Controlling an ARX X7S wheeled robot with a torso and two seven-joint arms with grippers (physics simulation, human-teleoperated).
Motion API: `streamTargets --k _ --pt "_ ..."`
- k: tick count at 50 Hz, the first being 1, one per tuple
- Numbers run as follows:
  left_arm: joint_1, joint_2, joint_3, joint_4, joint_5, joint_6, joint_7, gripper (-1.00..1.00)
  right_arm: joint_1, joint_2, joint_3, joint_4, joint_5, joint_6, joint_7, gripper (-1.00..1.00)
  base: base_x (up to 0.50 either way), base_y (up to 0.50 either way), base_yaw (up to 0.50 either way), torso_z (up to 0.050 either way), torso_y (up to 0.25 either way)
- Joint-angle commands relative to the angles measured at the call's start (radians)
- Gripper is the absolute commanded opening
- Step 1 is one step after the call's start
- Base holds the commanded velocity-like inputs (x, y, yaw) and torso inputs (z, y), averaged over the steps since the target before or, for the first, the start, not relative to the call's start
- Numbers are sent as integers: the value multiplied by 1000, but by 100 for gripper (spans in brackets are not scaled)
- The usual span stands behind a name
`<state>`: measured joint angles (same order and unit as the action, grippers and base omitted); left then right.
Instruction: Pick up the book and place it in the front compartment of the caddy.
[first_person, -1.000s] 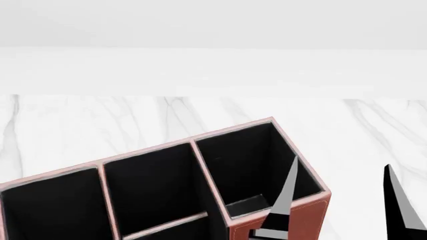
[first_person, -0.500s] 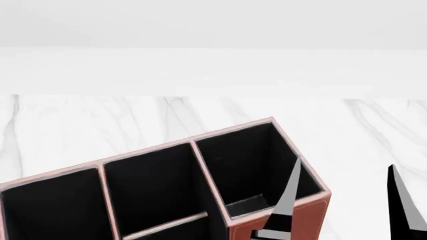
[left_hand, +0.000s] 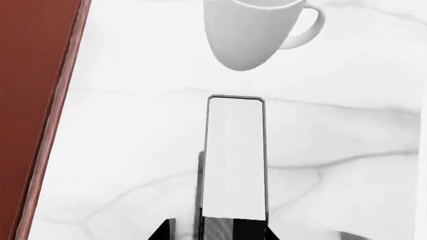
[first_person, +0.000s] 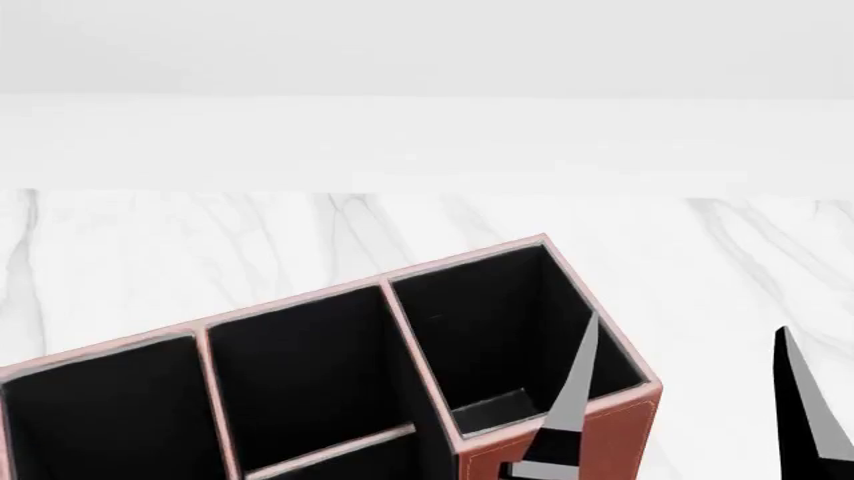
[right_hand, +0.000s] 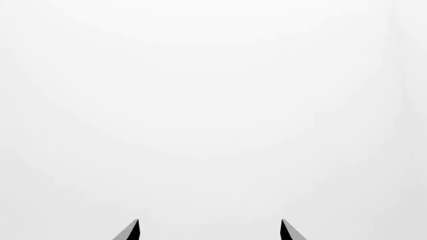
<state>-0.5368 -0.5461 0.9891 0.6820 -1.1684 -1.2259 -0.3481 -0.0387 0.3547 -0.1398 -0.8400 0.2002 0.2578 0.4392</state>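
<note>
The book (left_hand: 235, 160) fills the lower centre of the left wrist view, page edge showing, pinched between the left gripper's (left_hand: 217, 231) jaws, below the mug (left_hand: 257, 30); thin, stiff, light, likely slick-covered, so best held across both covers; right gripper (right_hand: 209, 231) spread wide, empty; caddy (first_person: 561, 445) at lower head view.

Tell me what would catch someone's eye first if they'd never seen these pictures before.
Probably the caddy, a reddish-brown organiser with black cells filling the lower part of the head view on a white marble table. In the left wrist view, the book shows its white page edge between the left gripper's fingers, with a white mug beyond it. The right gripper is open beside the caddy's right end.
</note>
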Motion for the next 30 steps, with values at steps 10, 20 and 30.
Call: streamTargets --k 10,20,30 --pt "-26 -2 16 20 79 30 75 -100 3 -14 11 7 -12 -4 -19 100 0 0 0 0 0" --pt "-63 -7 -32 49 -3 1 39 -100 2 -10 9 2 -8 -2 -13 100 0 0 0 0 0" --pt "-161 -31 -132 77 -181 -27 -27 -100 1 -7 7 8 -4 -9 -11 100 0 0 0 0 0"
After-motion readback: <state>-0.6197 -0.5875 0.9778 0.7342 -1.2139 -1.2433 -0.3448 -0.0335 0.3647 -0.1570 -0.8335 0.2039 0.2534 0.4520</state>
